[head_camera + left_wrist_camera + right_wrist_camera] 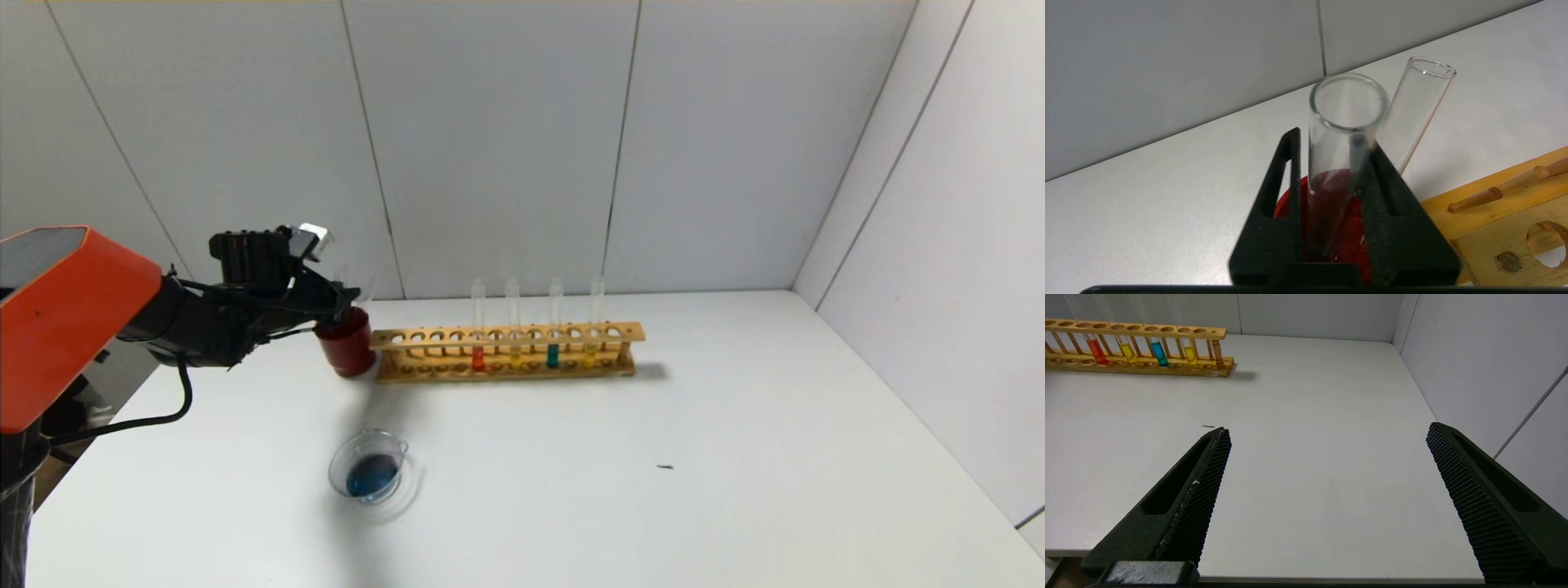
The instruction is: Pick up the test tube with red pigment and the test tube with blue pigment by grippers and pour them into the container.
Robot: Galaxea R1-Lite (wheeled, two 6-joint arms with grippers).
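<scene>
Currently the left gripper (1331, 196) is over the dark red cup (347, 341) near the far-left part of the worktop (735, 457), just off the left end of the wooden rack (506, 353). Its fingers pinch an empty clear tube (1345, 134), bottom end down inside the cup. A second empty tube (1419, 108) leans in the cup beside it.

The test tube with red pigment (478, 327) and the test tube with blue pigment (554, 323) stand upright in the rack toward the far edge, with yellow-liquid tubes (513, 325) next to them. The container (369, 467) sits nearer the front-left and holds dark blue liquid.

The right gripper (1327, 498) is spread wide and holds nothing. It hovers by the front-right edge, well apart from the rack.

Risks, as a judgement:
- Letting go at a tilt could knock the held tube against the leaning one.
- That knock, or a snagged finger on the way out, could tip the cup into the rack.
- Glass is slippery, so the grip may slide.
- The rack tubes stand close together, so a reach could grab a yellow one instead.
</scene>
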